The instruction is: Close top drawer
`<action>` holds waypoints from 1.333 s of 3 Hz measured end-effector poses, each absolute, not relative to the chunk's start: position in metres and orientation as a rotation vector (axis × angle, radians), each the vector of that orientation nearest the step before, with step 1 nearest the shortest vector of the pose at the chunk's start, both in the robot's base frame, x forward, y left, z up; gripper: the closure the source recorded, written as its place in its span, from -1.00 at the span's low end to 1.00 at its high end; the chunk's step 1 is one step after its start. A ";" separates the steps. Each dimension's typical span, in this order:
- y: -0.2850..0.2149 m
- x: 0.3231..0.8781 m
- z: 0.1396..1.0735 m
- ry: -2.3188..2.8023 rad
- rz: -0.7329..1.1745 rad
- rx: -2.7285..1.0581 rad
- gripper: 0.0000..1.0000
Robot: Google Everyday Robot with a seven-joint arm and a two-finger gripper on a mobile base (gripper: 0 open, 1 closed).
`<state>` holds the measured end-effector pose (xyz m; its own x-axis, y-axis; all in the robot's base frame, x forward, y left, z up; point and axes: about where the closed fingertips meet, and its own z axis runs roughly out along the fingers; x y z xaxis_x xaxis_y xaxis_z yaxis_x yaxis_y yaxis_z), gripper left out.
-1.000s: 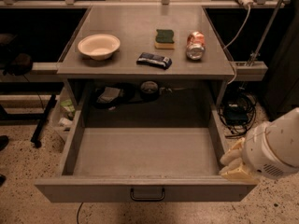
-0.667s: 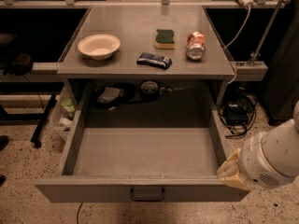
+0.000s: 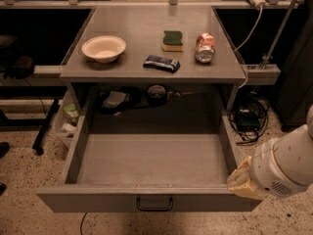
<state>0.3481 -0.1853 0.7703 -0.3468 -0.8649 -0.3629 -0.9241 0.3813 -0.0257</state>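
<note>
The top drawer [image 3: 146, 160] is a wide grey metal box, pulled far out from under the table and empty but for a few things at the back. Its flat front panel faces me at the bottom, with a small dark wire handle [image 3: 154, 203] at its centre. My gripper [image 3: 242, 182], cream-coloured on a thick white arm [image 3: 286, 168], is at the drawer's front right corner, against the end of the right side wall and just behind the front panel. It holds nothing that I can see.
On the grey table top [image 3: 146, 26] stand a cream bowl [image 3: 103, 48], a green sponge [image 3: 172, 39], a crushed red can [image 3: 205, 47] and a dark packet [image 3: 162, 62]. Cables [image 3: 249, 119] lie on the floor right; bottles [image 3: 68, 121] left. Clutter [image 3: 115, 100] sits in the back of the drawer.
My arm has hardly moved and is still at the drawer's front right corner. The drawer stays pulled out.
</note>
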 end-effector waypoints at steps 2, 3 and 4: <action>-0.195 0.327 0.733 2.386 0.385 -1.557 1.00; -0.193 0.328 0.704 2.388 0.427 -1.562 1.00; -0.183 0.338 0.676 2.368 0.452 -1.573 1.00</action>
